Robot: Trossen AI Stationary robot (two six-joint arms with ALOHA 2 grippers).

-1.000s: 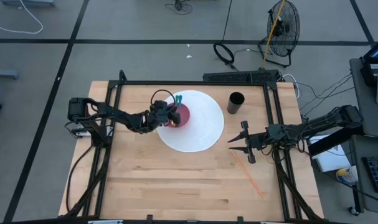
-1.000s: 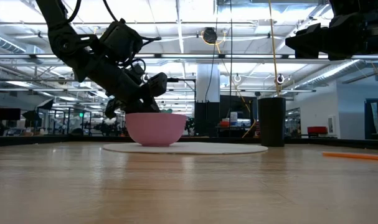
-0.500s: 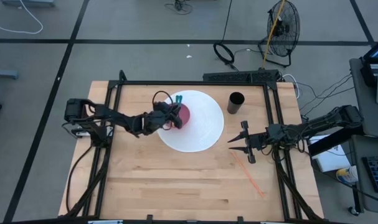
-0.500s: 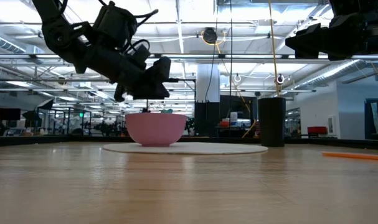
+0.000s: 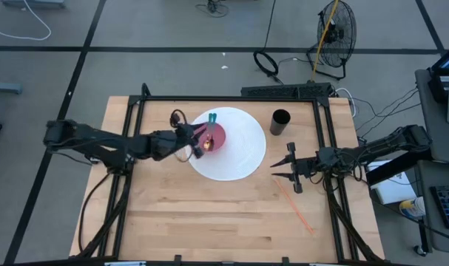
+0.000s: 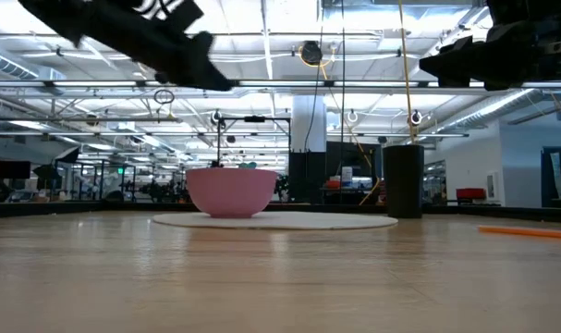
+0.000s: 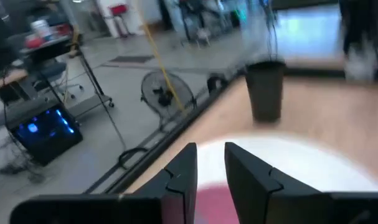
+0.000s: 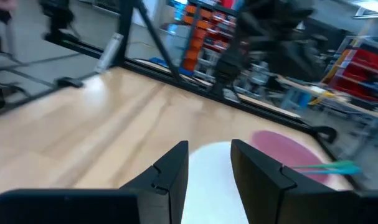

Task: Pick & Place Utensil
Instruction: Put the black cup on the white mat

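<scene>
A pink bowl (image 5: 215,137) stands on a round white plate (image 5: 235,159). A teal utensil (image 5: 211,118) rests in the bowl, its upper end leaning on the far rim and poking over it (image 6: 248,166). My left gripper (image 5: 200,137) hovers above the bowl's left rim, high over it in the low view (image 6: 201,69), open and holding nothing (image 7: 208,165). My right gripper (image 5: 282,166) waits open off the plate's right edge (image 8: 207,165), looking across the plate at the bowl (image 8: 288,148) and the utensil (image 8: 332,167).
A black cup (image 5: 281,122) stands right of the plate near the far edge (image 6: 403,180). A thin orange stick (image 5: 294,203) lies on the wood at the near right (image 6: 530,231). A black frame rail (image 5: 231,98) runs around the table.
My left gripper has risen from the bowl's rim and drawn back a little toward the table's left edge, its arm stretching out high behind it. The teal utensil stays in the bowl. The bowl and plate have not moved.
</scene>
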